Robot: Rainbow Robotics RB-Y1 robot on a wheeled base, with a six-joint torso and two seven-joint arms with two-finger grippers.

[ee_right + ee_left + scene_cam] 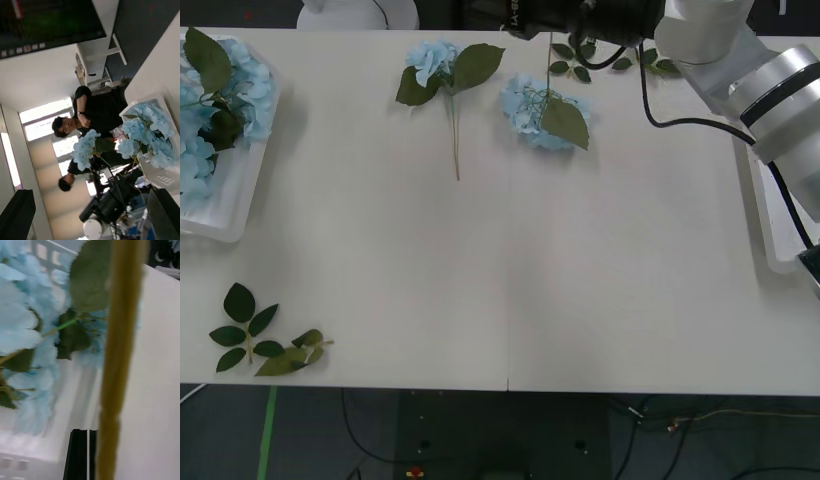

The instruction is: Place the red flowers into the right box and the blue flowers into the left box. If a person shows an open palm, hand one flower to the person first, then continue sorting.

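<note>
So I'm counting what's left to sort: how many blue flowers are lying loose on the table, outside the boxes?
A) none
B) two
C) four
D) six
B: in the front view two blue flowers lie on the table near its far edge, one left of the other, while the rest of the blue flowers sit in the left box.
</note>
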